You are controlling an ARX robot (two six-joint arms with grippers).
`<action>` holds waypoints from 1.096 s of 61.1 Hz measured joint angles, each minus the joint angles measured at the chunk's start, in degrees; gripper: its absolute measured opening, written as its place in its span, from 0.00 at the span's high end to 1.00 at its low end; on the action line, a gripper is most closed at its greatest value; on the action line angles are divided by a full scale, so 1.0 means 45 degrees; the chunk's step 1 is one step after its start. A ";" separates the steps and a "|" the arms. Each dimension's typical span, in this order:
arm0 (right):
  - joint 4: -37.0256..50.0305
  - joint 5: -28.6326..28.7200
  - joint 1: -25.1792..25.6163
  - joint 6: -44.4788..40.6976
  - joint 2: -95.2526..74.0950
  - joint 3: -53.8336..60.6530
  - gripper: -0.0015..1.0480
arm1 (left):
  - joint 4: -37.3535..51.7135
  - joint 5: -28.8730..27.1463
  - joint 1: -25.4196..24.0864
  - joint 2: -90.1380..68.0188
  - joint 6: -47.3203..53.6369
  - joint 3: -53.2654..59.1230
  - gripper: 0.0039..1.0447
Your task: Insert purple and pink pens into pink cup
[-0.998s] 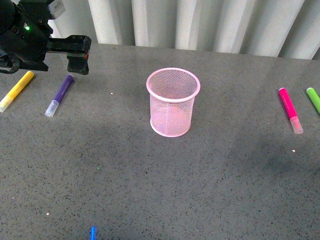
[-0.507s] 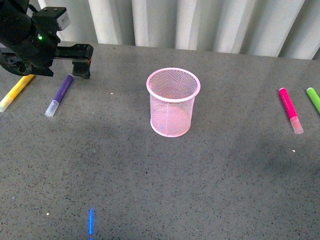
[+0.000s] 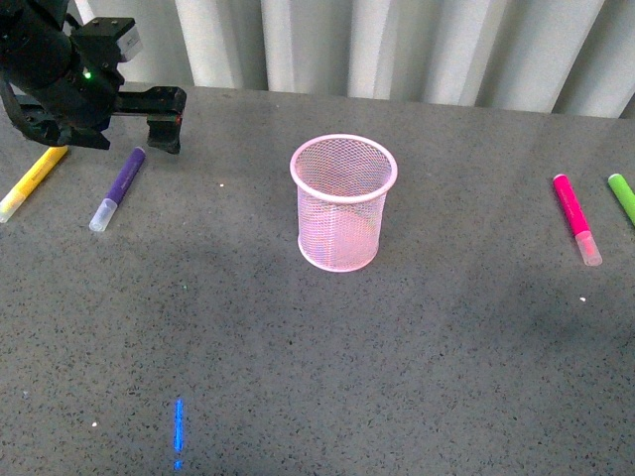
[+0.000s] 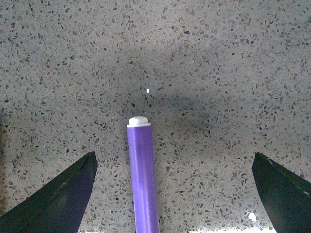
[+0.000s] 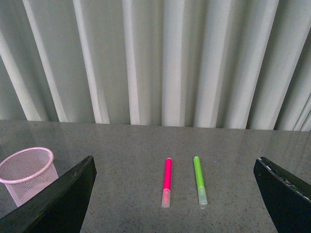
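The pale pink mesh cup (image 3: 343, 203) stands upright mid-table and shows in the right wrist view (image 5: 28, 174). The purple pen (image 3: 117, 188) lies at the far left. My left gripper (image 3: 167, 119) is open just above and behind its dark end. In the left wrist view the purple pen (image 4: 142, 179) lies between the open fingers (image 4: 54, 199), nearer one side and untouched. The pink pen (image 3: 575, 218) lies at the far right. It also shows ahead of my open, empty right gripper (image 5: 171, 206) as a magenta marker (image 5: 166, 182).
A yellow marker (image 3: 32, 181) lies left of the purple pen. A green marker (image 3: 622, 195) lies right of the pink pen and shows in the right wrist view (image 5: 199, 180). A pleated curtain (image 3: 397, 45) backs the grey speckled table (image 3: 298, 327).
My left gripper has shifted slightly right and sunk closer to the table at the purple pen's far end. The pens and the cup have not moved.
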State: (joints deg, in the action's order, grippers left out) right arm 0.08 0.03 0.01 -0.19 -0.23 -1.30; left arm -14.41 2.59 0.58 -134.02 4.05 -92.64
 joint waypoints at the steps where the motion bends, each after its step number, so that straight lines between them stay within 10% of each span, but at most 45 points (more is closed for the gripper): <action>1: 0.0000 0.0000 0.0000 0.0000 0.0000 0.0000 0.07 | -0.0039 0.0000 -0.0015 -0.0063 0.0010 -0.0053 0.06; 29: 0.0000 0.0000 0.0000 0.0000 0.0000 0.0000 0.07 | -0.0801 -0.0335 -0.0151 -0.0869 0.0452 -0.0797 0.06; 57: 0.0000 0.0000 0.0000 0.0000 0.0000 0.0000 0.07 | -0.1744 -0.0340 0.0015 -0.0714 0.0272 -0.0724 0.86; 67: 0.0000 0.0000 0.0000 0.0000 0.0000 0.0000 0.07 | 0.0005 0.0937 -0.0044 0.0024 -0.0860 0.0869 0.88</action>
State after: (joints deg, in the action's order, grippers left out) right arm 0.08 0.03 0.01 -0.19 -0.23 -1.30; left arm -14.39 6.81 0.38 -133.91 0.19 -88.73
